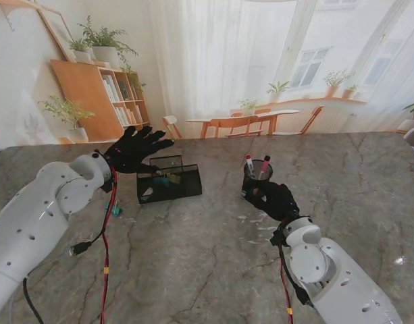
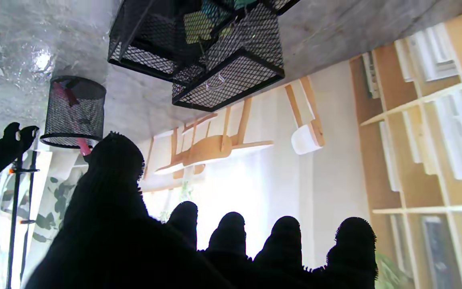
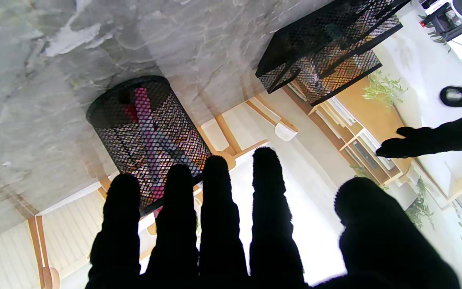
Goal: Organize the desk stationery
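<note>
The mesh tray's (image 1: 169, 183) contents are too small to identify; mesh veils the pen cup's (image 3: 148, 132) markers.

We see bright daylight pouring through the curtained windows (image 1: 261, 47) beyond the table's far edge, blowing them out white. Glare sheens the marble table (image 2: 38, 60). Against that backlight our gloved fingers (image 3: 219, 216) turn to silhouettes, and the stand view bows at its edges.

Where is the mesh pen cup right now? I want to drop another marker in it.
In the stand view the mesh pen cup stands right of centre on the table, just beyond the right hand and right of the mesh tray.
</note>
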Controlling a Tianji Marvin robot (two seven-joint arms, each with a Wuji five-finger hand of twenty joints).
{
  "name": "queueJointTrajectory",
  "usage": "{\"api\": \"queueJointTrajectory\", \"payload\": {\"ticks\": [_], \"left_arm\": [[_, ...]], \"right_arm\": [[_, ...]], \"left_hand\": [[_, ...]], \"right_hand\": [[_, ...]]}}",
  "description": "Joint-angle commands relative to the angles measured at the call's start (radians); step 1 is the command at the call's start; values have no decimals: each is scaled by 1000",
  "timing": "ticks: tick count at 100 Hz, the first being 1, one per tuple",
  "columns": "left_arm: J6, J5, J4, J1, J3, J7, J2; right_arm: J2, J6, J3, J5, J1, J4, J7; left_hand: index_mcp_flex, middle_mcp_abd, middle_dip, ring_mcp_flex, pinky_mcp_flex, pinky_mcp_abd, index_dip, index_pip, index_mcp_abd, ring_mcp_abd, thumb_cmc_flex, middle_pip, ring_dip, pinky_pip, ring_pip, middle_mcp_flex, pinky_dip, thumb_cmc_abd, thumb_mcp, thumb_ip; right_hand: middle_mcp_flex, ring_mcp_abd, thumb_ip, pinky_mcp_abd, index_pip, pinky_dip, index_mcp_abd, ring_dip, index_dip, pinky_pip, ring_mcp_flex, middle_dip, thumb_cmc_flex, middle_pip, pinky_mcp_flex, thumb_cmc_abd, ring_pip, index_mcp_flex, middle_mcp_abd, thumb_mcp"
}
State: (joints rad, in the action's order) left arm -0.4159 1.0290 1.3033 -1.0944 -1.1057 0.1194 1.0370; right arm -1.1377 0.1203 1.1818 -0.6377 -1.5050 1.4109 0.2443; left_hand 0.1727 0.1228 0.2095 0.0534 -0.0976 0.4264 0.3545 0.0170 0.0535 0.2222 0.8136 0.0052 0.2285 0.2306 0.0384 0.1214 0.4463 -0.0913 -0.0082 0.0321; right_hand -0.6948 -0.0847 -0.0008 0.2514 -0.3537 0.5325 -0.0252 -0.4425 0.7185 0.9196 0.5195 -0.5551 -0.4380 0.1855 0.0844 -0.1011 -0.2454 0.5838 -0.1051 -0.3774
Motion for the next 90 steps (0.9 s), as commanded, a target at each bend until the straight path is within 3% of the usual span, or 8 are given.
{"api": "queueJointTrajectory", "payload": {"ticks": [1, 19, 38, 60, 76, 90], "left_arm": [[7, 7, 21, -60, -17, 1, -22], [36, 109, 177, -247, -171, 24, -32], [147, 139, 242, -371, -242, 26, -26], [278, 115, 231, -421, -246, 3, -16], [340, 90, 196, -424, -233, -8, -11], [337, 90, 169, -431, -239, -23, -13]], "right_arm": [[-2, 8, -3, 3, 0, -5, -10], [-3, 15, -9, 6, 5, -10, -11], [-1, 19, -23, 10, 15, -18, -22], [-1, 24, -34, 13, 23, -25, -29], [1, 27, -36, 9, 24, -24, -34], [4, 34, -36, -1, 26, -26, -37]], "left_hand": [[-44, 18, 30, -23, -16, 48, 19, 1, 9, 19, -21, 5, 15, 17, 13, -18, 31, 58, -22, -58], [-24, 33, 71, 20, -4, 52, 98, 31, 27, 30, -17, 26, 42, 173, 59, 30, 69, 72, -24, -62], [-14, 74, 100, 72, 18, 39, 124, 30, 77, 52, -29, 40, 68, 290, 83, 75, 74, 70, -26, -63], [-22, 177, 111, 112, 40, -17, 125, 24, 241, 65, -61, 49, 97, 345, 108, 111, 86, 65, -27, -61], [-20, 192, 119, 120, 53, -24, 131, 31, 297, 69, -78, 54, 111, 361, 116, 114, 91, 58, -27, -60], [-27, 174, 127, 123, 55, -31, 135, 31, 288, 61, -83, 55, 119, 367, 117, 103, 95, 50, -24, -59]], "right_hand": [[-6, -1, -17, 0, -5, -9, -1, -1, 19, 4, 2, -11, -2, 17, -16, 27, 4, 21, -6, 18], [-6, -3, -18, -1, -5, -9, -2, -1, 18, 4, 3, -11, -2, 17, -15, 27, 4, 21, -6, 18], [-5, -2, -17, 0, -5, -8, -2, -1, 19, 5, 2, -11, -3, 17, -16, 28, 4, 20, -6, 17], [-6, -2, -17, 0, -5, -8, -2, -1, 19, 5, 3, -11, -3, 17, -16, 28, 4, 20, -7, 17], [-6, -2, -17, 0, -5, -8, -2, -1, 18, 4, 2, -11, -3, 17, -16, 28, 4, 20, -7, 17], [-5, -2, -17, 1, -5, -8, -2, -1, 18, 5, 2, -11, -2, 17, -16, 29, 5, 20, -6, 17]]}}
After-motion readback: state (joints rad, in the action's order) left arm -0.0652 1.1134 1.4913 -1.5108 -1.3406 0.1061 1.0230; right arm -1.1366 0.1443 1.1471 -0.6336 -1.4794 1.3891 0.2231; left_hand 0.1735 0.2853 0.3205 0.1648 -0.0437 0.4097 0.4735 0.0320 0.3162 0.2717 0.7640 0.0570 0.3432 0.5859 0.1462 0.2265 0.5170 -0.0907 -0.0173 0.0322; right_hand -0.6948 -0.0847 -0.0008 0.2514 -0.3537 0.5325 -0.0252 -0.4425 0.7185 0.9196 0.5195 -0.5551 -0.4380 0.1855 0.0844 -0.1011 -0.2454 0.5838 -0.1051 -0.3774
